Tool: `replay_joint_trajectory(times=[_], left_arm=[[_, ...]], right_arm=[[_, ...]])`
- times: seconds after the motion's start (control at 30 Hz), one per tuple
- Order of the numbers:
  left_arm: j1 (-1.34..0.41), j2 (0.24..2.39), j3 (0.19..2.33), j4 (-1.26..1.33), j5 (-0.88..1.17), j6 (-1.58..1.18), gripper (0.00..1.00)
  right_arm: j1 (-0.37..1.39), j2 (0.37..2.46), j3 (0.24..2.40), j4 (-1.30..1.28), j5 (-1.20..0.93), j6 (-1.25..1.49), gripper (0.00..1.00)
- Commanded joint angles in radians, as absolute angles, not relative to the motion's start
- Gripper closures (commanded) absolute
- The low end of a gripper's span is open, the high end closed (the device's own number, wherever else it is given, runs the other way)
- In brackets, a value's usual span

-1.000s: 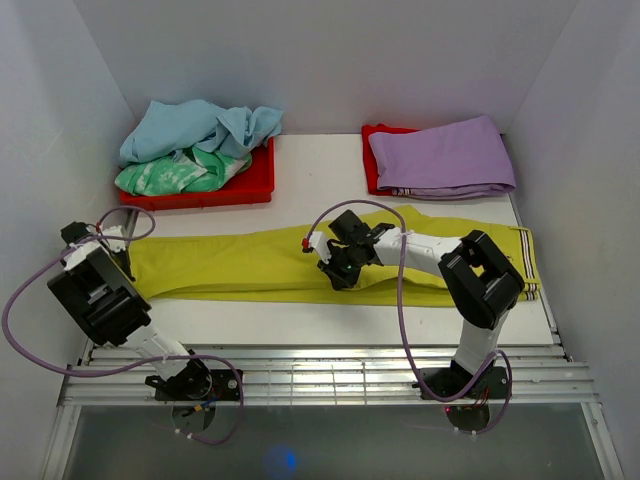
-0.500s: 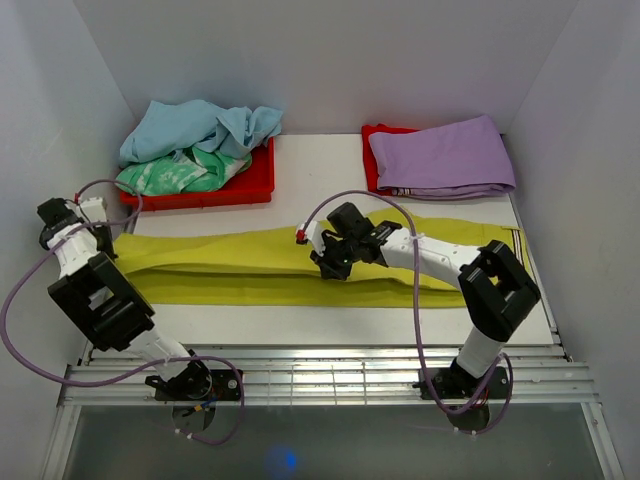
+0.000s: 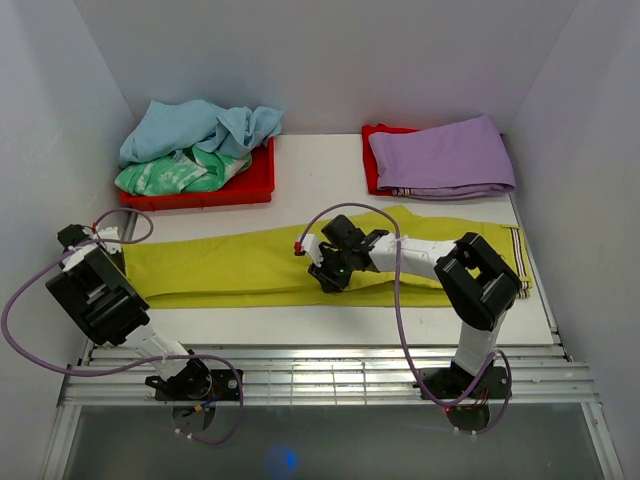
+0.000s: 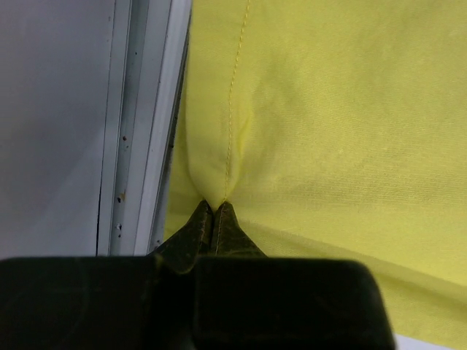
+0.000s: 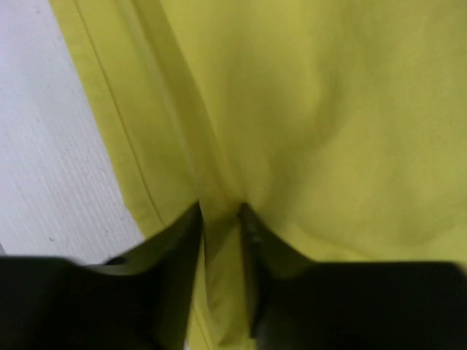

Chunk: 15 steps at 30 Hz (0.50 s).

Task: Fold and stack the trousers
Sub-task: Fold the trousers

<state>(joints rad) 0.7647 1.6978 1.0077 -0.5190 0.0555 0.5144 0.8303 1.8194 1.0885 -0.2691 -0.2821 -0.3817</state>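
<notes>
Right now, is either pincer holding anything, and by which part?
Only the left holds the yellow trousers: the left pincer pinches a stitched seam at their left end, and the right pincer is partly open around a fold of cloth about mid-length.

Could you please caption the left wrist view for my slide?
Left gripper shut on the yellow trousers, pinching the fabric at a stitched seam.

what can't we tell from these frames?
- Top external: the left jaws' pinch on the yellow trousers is too small to see and sits behind the arm's own wrist.
- Right wrist: how many layers lie between the partly open right jaws; blurred fabric fills the frame.
- Top external: the red tray contents under the blue cloth are hidden.
- Top external: what lies beneath the purple garment is mostly covered.
</notes>
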Motion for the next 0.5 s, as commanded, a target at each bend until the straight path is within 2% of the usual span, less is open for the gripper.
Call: replay_joint_trajectory(times=[0.0, 0.03, 0.07, 0.1, 0.17, 0.2, 0.3, 0.47], left_arm=[[0.793, 1.671, 1.031, -0.462, -0.025, 0.532, 1.0], [0.793, 1.666, 1.046, -0.477, -0.015, 0.529, 1.0], [0.793, 1.655, 1.063, -0.518, -0.003, 0.523, 1.0], [0.793, 1.648, 1.078, -0.535, -0.002, 0.522, 1.0], [0.793, 1.623, 1.115, -0.586, -0.002, 0.528, 1.0], [0.793, 1.612, 1.121, -0.597, -0.002, 0.531, 1.0], [0.796, 1.585, 1.126, -0.632, -0.002, 0.549, 1.0], [0.81, 1.557, 1.099, -0.658, 0.028, 0.566, 1.0]], right_arm=[[0.796, 1.899, 1.008, -0.361, -0.052, -0.396, 0.59], [0.796, 1.896, 0.991, -0.357, -0.04, -0.393, 0.5], [0.796, 1.89, 0.983, -0.356, -0.032, -0.391, 0.34], [0.796, 1.887, 0.977, -0.354, -0.023, -0.39, 0.27], [0.796, 1.887, 0.966, -0.353, -0.014, -0.382, 0.06], [0.796, 1.885, 0.965, -0.353, -0.006, -0.38, 0.03], [0.796, 1.896, 0.977, -0.36, -0.003, -0.376, 0.02], [0.796, 1.902, 0.988, -0.364, 0.026, -0.368, 0.1]])
